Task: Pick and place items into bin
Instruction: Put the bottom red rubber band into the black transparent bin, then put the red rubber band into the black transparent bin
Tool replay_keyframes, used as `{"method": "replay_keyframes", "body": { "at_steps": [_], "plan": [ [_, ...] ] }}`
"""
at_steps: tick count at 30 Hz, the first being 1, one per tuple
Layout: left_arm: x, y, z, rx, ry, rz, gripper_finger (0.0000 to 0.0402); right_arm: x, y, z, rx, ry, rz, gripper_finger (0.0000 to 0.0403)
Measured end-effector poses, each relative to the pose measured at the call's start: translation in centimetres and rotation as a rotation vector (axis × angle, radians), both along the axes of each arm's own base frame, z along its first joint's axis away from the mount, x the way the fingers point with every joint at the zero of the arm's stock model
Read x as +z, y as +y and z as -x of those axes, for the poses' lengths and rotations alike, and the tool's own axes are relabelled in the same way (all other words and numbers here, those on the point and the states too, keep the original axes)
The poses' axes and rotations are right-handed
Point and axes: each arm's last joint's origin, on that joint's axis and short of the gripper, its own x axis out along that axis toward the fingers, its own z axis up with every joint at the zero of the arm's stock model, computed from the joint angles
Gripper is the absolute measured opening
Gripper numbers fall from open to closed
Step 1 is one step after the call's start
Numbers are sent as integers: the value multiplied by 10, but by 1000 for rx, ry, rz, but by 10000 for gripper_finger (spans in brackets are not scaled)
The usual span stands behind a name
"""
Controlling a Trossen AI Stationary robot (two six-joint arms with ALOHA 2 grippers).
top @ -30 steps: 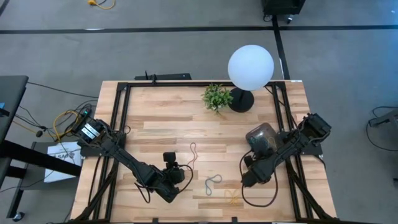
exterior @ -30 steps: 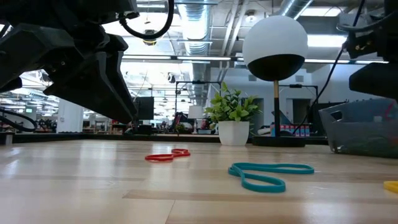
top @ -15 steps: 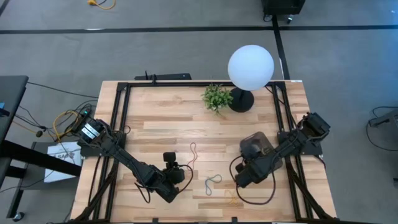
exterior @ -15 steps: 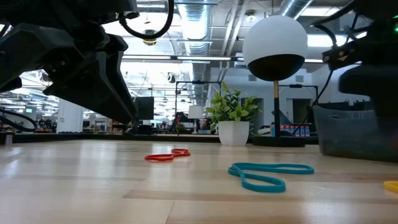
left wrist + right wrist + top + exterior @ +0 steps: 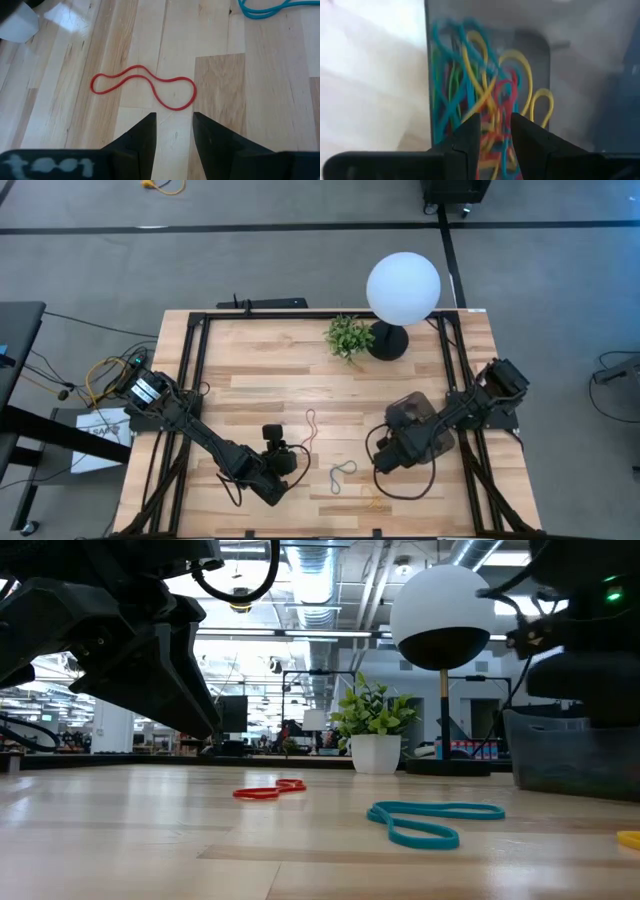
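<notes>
Just ahead of my left end effector (image 5: 174, 131), whose fingers stand narrowly apart and empty, the red band (image 5: 144, 89) lies flat on the bench (image 5: 260, 90), its long axis crosswise to my fingers. My right end effector (image 5: 495, 131), likewise slightly parted, hangs over the bin (image 5: 420, 408), which seems already full of bands.

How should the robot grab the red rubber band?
Best from straight above. The red rubber band lies flat on the table in a squiggle, pinched narrow mid-length. The left gripper probably should straddle that narrow part, where both strands fit between its open fingers.
</notes>
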Motion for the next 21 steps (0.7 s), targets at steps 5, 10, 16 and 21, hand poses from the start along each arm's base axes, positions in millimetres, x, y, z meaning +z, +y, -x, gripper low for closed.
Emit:
{"method": "replay_keyframes", "body": {
  "at_steps": [5, 10, 16, 21],
  "plan": [
    [0, 0, 0, 0, 0, 0, 120, 8, 16, 6, -35, 7, -28, 102],
    [0, 0, 0, 7, -7, 10, 120, 27, 35, 17, -103, -14, 39, 102],
    [1, -7, -4, -65, 11, 136, 120, 36, 52, 26, -49, -120, 113, 102],
    [4, -12, -10, -117, -30, 193, 120, 37, 50, 24, -11, -174, 161, 102]
  ]
}}
